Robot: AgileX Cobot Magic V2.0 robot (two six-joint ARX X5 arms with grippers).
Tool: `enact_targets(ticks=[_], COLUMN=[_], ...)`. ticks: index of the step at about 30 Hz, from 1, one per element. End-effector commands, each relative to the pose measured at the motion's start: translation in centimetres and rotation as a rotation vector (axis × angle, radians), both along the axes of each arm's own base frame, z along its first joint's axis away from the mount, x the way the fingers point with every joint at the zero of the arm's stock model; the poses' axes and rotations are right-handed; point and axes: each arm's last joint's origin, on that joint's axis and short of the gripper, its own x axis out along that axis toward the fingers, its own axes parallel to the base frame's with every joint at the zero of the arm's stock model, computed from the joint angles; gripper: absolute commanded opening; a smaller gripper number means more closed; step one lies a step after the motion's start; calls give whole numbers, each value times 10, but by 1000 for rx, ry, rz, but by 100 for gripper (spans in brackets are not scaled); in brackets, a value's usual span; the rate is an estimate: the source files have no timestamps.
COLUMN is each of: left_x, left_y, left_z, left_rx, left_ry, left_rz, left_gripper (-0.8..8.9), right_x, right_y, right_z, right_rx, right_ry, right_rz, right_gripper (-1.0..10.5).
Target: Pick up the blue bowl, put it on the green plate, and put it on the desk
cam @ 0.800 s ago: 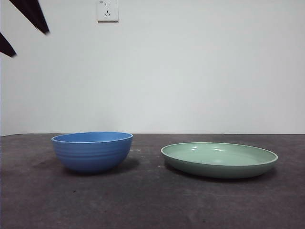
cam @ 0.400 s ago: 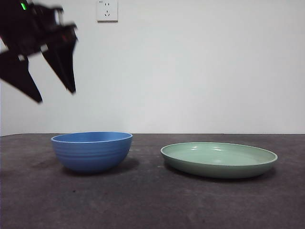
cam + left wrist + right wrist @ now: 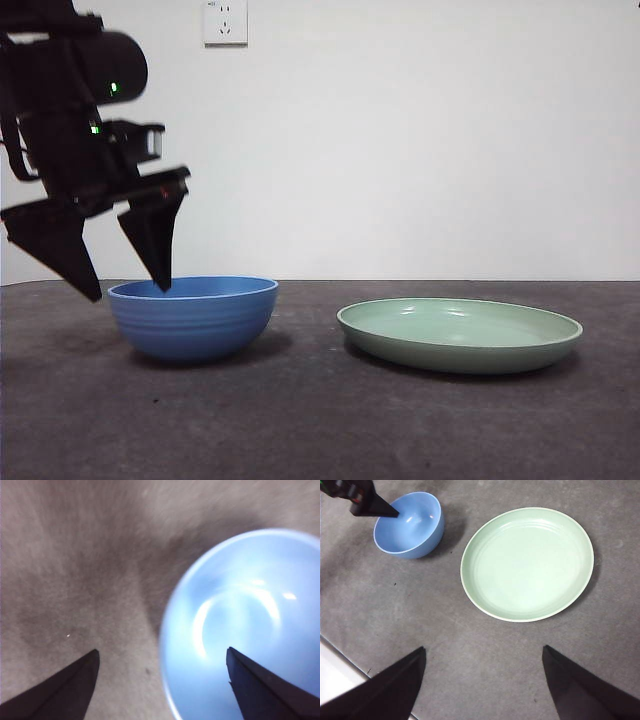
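Note:
The blue bowl (image 3: 193,317) (image 3: 245,625) (image 3: 410,525) stands upright on the desk (image 3: 320,420), left of the green plate (image 3: 460,333) (image 3: 527,562). My left gripper (image 3: 125,290) (image 3: 161,652) is open and straddles the bowl's left rim: one jaw hangs over the bowl's inside, the other outside over the desk. In the right wrist view one of its jaw tips reaches over the bowl. My right gripper (image 3: 484,652) is open, high above the desk, nearer the plate, holding nothing. The plate carries nothing.
A white wall with a power socket (image 3: 225,22) stands behind the desk. A pale strip (image 3: 337,672) at the desk's edge shows in the right wrist view.
The left arm has come down from the upper left corner to the bowl's left rim, its jaws staying spread. Bowl and plate have not moved.

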Motion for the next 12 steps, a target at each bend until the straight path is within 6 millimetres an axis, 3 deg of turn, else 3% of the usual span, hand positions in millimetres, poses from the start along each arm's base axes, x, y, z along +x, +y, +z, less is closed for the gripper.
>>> enact_targets(ticks=[1,7,12], left_x=[8,10,11], left_y=[-5,-9,-9], left_z=[-6,-9,-9], left_rx=[6,-2,-10], left_ry=[0,-7,-10], left_rz=[-3,2,18], left_gripper=[393,231,32], right_x=[1,1,1], right_y=[0,0,0], right_z=[6,6,6], right_rx=[3,1,1], right_ry=[-25,-29,-31], right_rz=[6,4,4], right_gripper=[372,372,372])
